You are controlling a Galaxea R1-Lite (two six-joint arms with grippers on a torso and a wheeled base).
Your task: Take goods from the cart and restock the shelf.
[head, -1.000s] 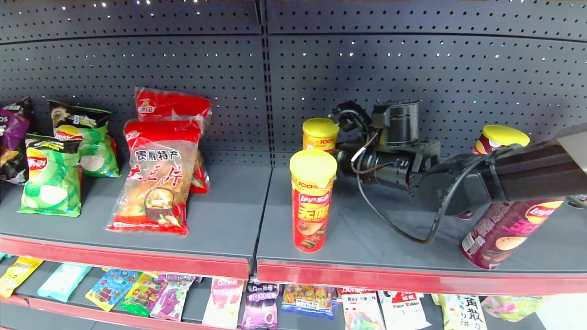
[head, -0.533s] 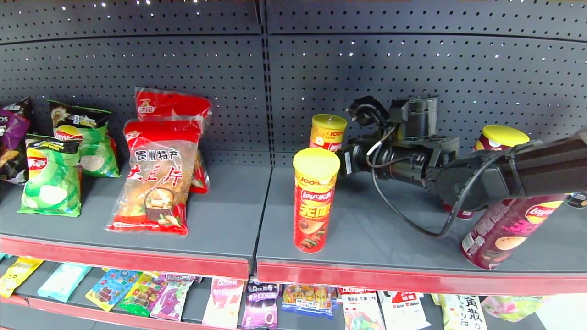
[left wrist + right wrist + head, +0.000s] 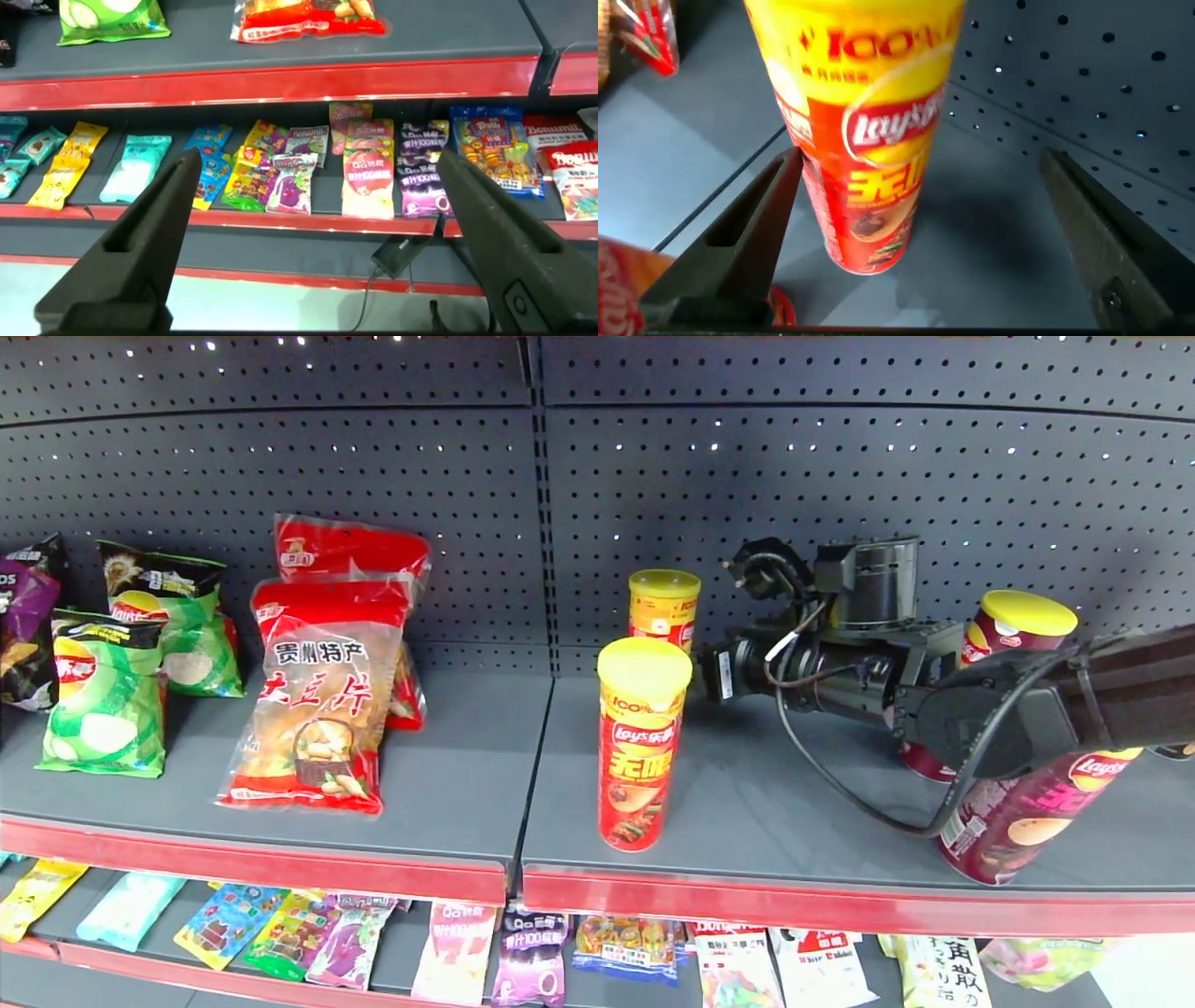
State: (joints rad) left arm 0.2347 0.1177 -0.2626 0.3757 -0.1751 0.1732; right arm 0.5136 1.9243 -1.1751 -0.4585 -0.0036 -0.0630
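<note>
Change first: your right gripper (image 3: pixel 920 161) has drawn back rightward since the earlier frame. The rear can (image 3: pixel 664 607) stands upright just behind the front can (image 3: pixel 639 747), slightly to its right. The right gripper's fingers are spread wide and hold nothing. The rear can shows between them, and you can't tell if a tip touches it. The left gripper (image 3: pixel 318 159) is also released and empty, below the front can's level, facing candy packets (image 3: pixel 369 163) on the lower tier.

Room, left to right:
- Green chip bags (image 3: pixel 107 695) sit far left of the front can.
- Red snack bags (image 3: pixel 322 709) sit nearer.
- A bare strip of shelf (image 3: pixel 467 775) runs from there up to the front can.
- The front can stands near the red front lip.
- Right of it there is bare deck under the arm.
- A tilted maroon can (image 3: pixel 1027 803) sits well right, at the lip.
</note>
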